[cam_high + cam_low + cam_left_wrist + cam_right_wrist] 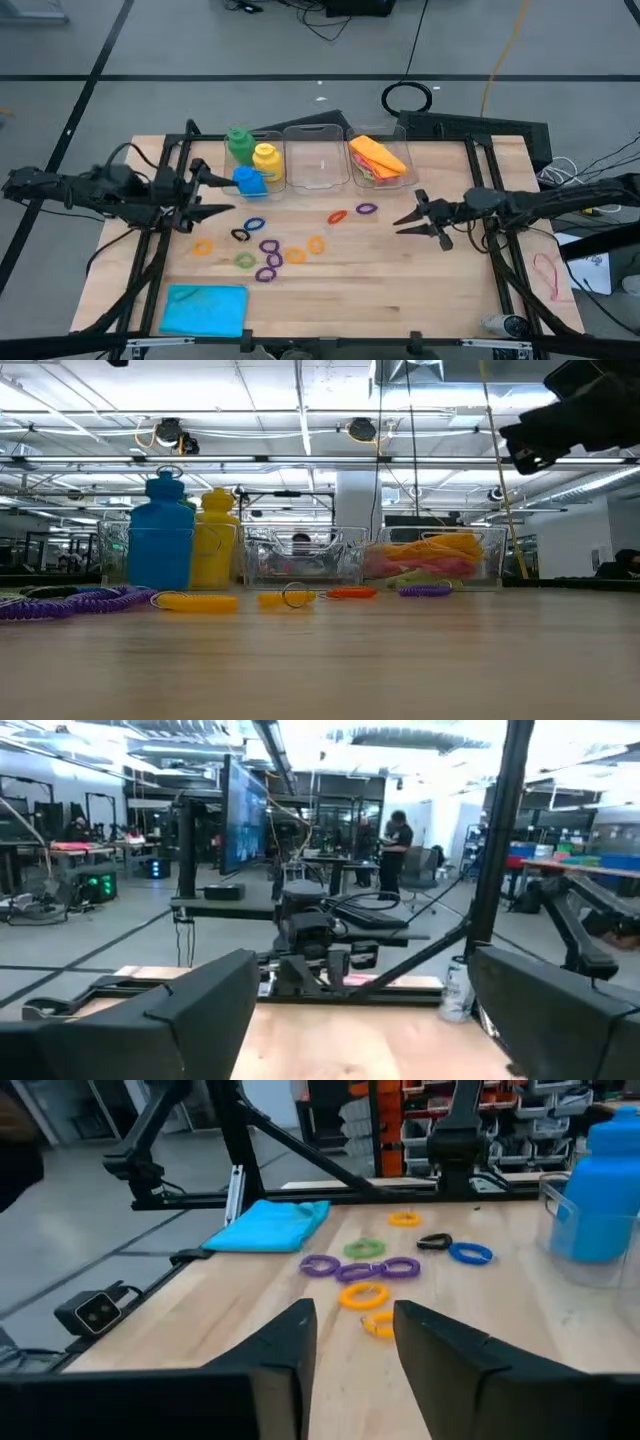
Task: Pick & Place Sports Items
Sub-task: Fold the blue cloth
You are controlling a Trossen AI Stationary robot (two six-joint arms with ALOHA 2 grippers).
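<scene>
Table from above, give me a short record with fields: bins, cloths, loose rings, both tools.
left bin: green bottle, yellow bottle, blue bottle
middle bin: empty
right bin: orange cloth on top, pink beneath
blue cloth: near edge, left
rings: scattered mid-table
left tool: open, beside blue bottle
right tool: empty, right of rings

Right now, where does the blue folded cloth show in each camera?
High view: blue cloth lies flat at the table's near-left corner.
Low view: not in it.
Left wrist view: not in it.
Right wrist view: blue cloth lies beyond the scattered rings.
Shared landmark: the green ring between cloth and bins.
</scene>
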